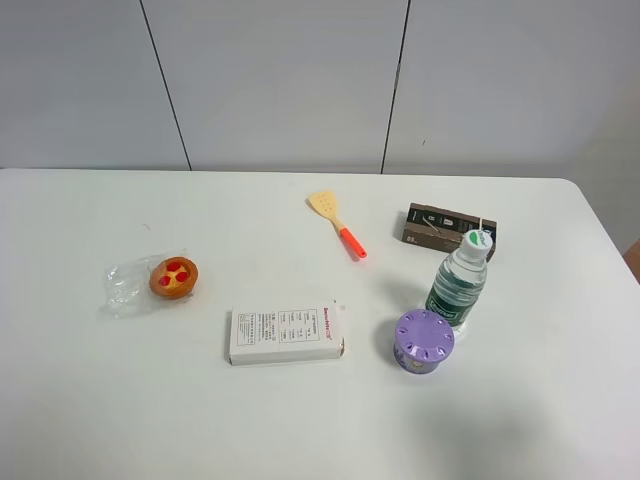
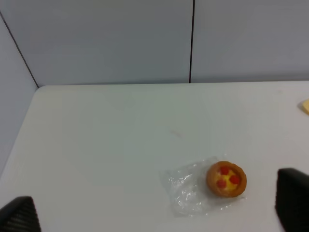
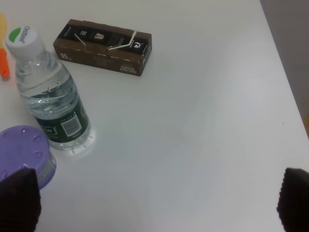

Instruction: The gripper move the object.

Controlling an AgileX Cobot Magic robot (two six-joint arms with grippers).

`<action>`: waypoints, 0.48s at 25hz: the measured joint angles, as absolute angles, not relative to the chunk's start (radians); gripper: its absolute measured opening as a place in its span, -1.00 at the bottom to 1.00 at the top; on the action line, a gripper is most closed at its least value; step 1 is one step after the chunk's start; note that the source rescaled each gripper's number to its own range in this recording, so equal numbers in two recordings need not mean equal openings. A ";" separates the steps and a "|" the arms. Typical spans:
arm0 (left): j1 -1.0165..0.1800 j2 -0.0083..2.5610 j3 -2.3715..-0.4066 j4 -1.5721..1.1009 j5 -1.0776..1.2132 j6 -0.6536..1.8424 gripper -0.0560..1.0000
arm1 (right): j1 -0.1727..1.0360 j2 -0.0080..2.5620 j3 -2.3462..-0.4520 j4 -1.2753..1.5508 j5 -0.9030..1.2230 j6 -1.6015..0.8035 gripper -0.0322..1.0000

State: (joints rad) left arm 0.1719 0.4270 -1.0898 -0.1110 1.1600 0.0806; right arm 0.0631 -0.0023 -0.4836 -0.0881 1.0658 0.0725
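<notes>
The object, a squat purple cylinder [image 1: 424,340] with a ring of dots on its lid, stands on the white table [image 1: 90,400] at the front right, touching or nearly touching a water bottle [image 1: 460,280]. In the right wrist view the cylinder [image 3: 24,151] sits just ahead of one black fingertip [image 3: 19,200]. The right gripper [image 3: 157,200] is open and empty, above the table beside the cylinder. The left gripper [image 2: 155,208] is open and empty, with its fingertips [image 2: 19,216] wide apart high above the table. Neither arm shows in the exterior view.
An orange tart [image 1: 174,277] on clear plastic wrap [image 1: 125,285] lies at the left. A white box [image 1: 286,334] lies front of centre. A yellow spatula with an orange handle [image 1: 337,225] and a brown carton [image 1: 448,227] lie further back.
</notes>
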 joint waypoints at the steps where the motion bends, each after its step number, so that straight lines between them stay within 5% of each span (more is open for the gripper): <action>1: 0.172 0.390 -1.050 -0.110 1.150 0.081 0.95 | 0.063 -0.002 -0.484 -0.088 1.066 0.073 1.00; 12: 0.172 0.079 -0.691 -0.040 1.016 -0.032 0.97 | 0.063 -0.002 -0.484 -0.088 1.066 0.073 1.00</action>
State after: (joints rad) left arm 0.1719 0.0789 -0.6911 -0.0403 1.0160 -0.0319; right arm 0.0631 -0.0023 -0.4836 -0.0881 1.0658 0.0725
